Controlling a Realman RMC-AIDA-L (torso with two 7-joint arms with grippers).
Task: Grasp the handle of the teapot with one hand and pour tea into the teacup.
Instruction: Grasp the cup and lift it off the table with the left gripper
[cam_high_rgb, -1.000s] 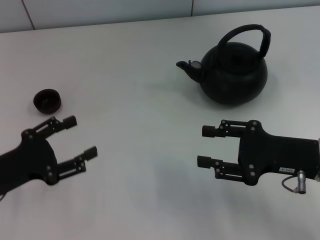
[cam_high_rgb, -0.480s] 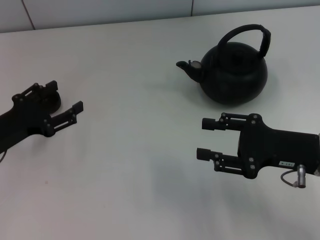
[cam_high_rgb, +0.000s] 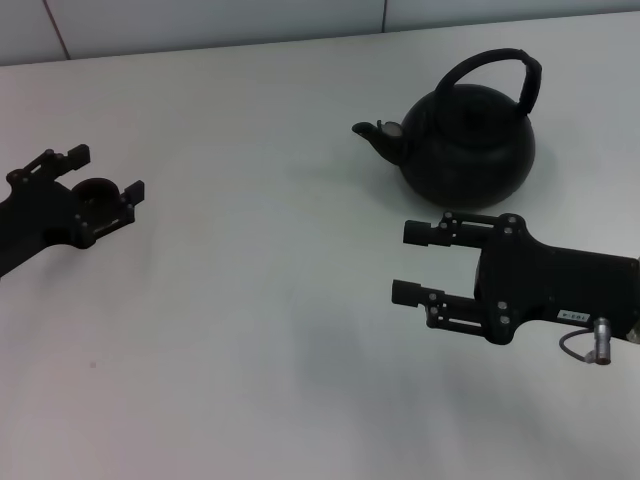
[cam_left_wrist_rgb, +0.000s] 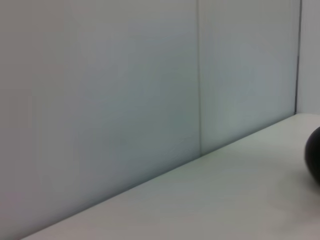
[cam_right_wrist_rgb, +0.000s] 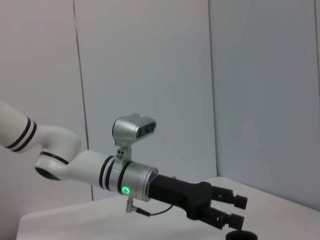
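The matte-black teapot (cam_high_rgb: 468, 140) stands at the far right of the table, its spout pointing left and its arched handle (cam_high_rgb: 497, 62) upright. My right gripper (cam_high_rgb: 405, 262) is open and empty, on the near side of the teapot and apart from it. The tiny dark teacup (cam_high_rgb: 96, 192) sits at the far left. My left gripper (cam_high_rgb: 105, 172) is open, and the cup shows between its fingers. In the right wrist view the left gripper (cam_right_wrist_rgb: 235, 211) hovers just over the cup (cam_right_wrist_rgb: 241, 235). A dark edge of the teapot (cam_left_wrist_rgb: 315, 156) shows in the left wrist view.
The white table (cam_high_rgb: 260, 300) ends at a pale panelled wall (cam_high_rgb: 200, 20) along the far edge. Nothing else stands on the table between the cup and the teapot.
My left gripper has moved away from me and to the left, from the near side of the teacup to over it. My right gripper has barely shifted.
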